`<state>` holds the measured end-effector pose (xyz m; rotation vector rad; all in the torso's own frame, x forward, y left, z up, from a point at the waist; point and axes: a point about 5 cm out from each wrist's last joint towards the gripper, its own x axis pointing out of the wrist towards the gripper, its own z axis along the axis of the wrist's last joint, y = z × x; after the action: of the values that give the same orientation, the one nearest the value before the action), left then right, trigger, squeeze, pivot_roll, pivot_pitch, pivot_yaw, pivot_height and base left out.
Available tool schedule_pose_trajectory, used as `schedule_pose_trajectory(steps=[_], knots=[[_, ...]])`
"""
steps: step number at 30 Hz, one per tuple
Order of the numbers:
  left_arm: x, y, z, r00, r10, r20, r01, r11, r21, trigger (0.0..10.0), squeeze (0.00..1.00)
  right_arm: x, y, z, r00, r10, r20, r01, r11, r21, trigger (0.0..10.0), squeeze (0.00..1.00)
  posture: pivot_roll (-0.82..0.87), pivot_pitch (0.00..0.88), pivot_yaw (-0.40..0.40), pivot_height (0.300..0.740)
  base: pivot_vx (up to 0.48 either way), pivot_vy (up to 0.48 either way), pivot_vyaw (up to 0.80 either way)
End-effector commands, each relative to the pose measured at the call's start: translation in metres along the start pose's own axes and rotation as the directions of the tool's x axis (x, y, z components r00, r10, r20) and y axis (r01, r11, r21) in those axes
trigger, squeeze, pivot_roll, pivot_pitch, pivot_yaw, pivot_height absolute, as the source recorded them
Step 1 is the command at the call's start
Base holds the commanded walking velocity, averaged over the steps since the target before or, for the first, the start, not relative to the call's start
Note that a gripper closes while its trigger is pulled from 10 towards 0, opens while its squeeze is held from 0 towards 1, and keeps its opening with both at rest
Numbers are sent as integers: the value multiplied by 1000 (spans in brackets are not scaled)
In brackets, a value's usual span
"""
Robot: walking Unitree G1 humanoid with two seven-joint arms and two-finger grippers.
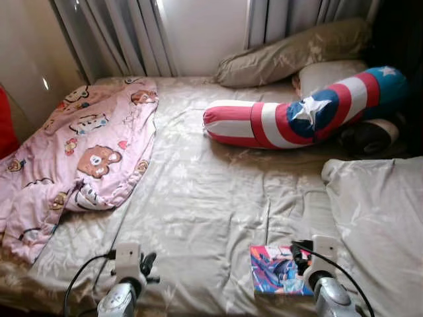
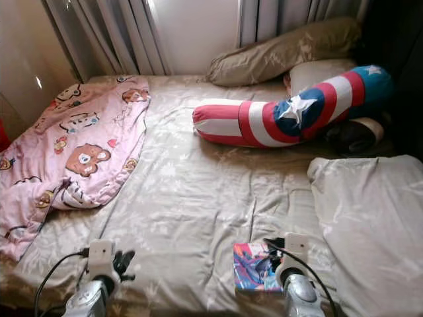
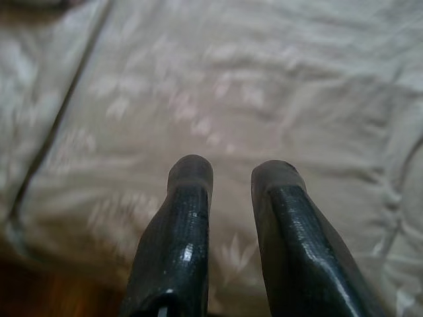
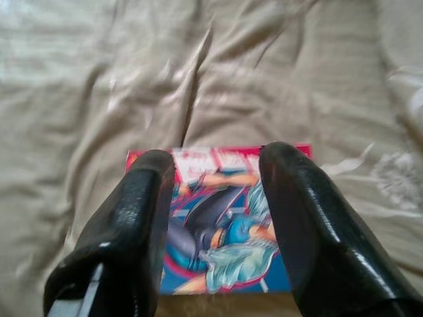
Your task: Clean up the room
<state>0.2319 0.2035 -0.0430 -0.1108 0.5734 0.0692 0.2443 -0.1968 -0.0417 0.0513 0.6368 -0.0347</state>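
A colourful picture book (image 1: 272, 269) lies flat on the beige bed sheet (image 1: 205, 198), close to the bed's front edge. My right gripper (image 4: 215, 162) hovers well above the book (image 4: 218, 224), open, one finger on either side of its cover. My left gripper (image 3: 231, 175) is open above bare sheet near the front left of the bed, and it shows in the left eye view as black fingers (image 1: 149, 263). A crumpled pink cartoon blanket (image 1: 79, 152) covers the bed's left side.
A long red, white and blue star bolster (image 1: 297, 115) lies across the back right. Beige pillows (image 1: 291, 53) rest against the curtained window (image 1: 132, 33). A pale pillow (image 1: 380, 218) fills the front right corner, beside the book.
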Motion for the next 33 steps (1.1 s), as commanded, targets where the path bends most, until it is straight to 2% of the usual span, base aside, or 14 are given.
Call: schedule_pose_trajectory(steps=[1, 3, 5, 9, 12, 16, 21, 27, 29, 33], knots=[[-6, 9, -17, 995, 45, -84, -47, 999, -18, 10000, 0, -5, 1, -19, 996, 9, -94, -12, 1000, -28, 10000, 0, 8, 0, 37, 740, 0, 0, 0], [-10, 12, -28, 988, 65, -137, -66, 998, -5, 10000, 0, -7, 1, -25, 992, 7, -123, -9, 1000, -19, 10000, 0, 16, 0, 35, 740, 0, 0, 0], [-12, 13, -31, 986, 71, -148, -72, 997, -4, 10000, 0, -7, 0, -27, 991, -2, -134, 1, 1000, -7, 10000, 0, 16, 0, 35, 740, 0, 0, 0], [-16, 16, -40, 979, 102, -177, -112, 993, -47, 10000, 0, -11, -7, -35, 984, -79, -158, 90, 994, 66, 10000, 0, 19, 0, 38, 740, 0, 0, 0], [-19, 18, -46, 973, 112, -202, -124, 991, -45, 10000, 0, -12, -6, -39, 983, -71, -171, 85, 994, 75, 10000, 0, 11, 0, 43, 740, 0, 0, 0], [-22, 21, -50, 968, 129, -217, -144, 988, -55, 10000, 0, -14, -3, -46, 978, -35, -204, 43, 999, 34, 10000, 0, 9, 0, 42, 740, 0, 0, 0], [-25, 25, -53, 963, 147, -226, -167, 983, -74, 10000, 0, -18, -7, -53, 972, -47, -230, 56, 998, 31, 10000, 0, 5, 0, 48, 740, 0, 0, 0], [-28, 27, -58, 958, 148, -245, -171, 982, -74, 10000, 0, -23, -12, -62, 963, -47, -265, 45, 999, -14, 10000, 0, -11, 0, 58, 740, 0, 0, 0], [-28, 28, -58, 957, 145, -250, -169, 983, -77, 10000, 0, -27, -21, -66, 960, -47, -276, 38, 999, -36, 10000, 0, -9, 0, 60, 740, 0, 0, 0], [-29, 28, -60, 953, 149, -264, -174, 982, -75, 10000, 0, -31, -30, -69, 959, -51, -278, 32, 997, -74, 10000, 0, -2, 0, 57, 740, 0, 257, 172]])
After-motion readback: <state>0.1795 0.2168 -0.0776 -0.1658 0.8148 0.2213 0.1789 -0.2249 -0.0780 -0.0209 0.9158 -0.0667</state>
